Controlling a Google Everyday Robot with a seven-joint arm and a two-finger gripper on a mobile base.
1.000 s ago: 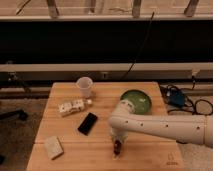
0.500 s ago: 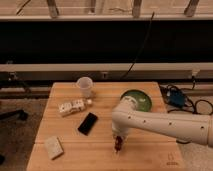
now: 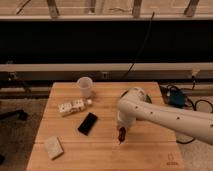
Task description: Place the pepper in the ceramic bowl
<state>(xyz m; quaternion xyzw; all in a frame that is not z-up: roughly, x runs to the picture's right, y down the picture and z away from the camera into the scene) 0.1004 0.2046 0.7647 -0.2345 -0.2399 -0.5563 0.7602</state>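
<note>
My gripper (image 3: 121, 133) hangs just above the middle of the wooden table (image 3: 100, 155), pointing down from the white arm that reaches in from the right. It is shut on the pepper (image 3: 121, 136), a small dark red chili whose tip sticks out below the fingers, a little off the table top. The ceramic bowl is hidden behind the arm's white elbow at the table's back right.
A white cup (image 3: 85, 86) stands at the back of the table. A pale small box (image 3: 71, 107) and a flat black phone (image 3: 88, 123) lie left of the gripper. A pale block (image 3: 53, 147) lies front left. A blue object (image 3: 175, 97) and cables sit beyond the right edge.
The gripper has risen with the pepper and shifted slightly right and toward the back. The arm's elbow now covers the green bowl that showed before.
</note>
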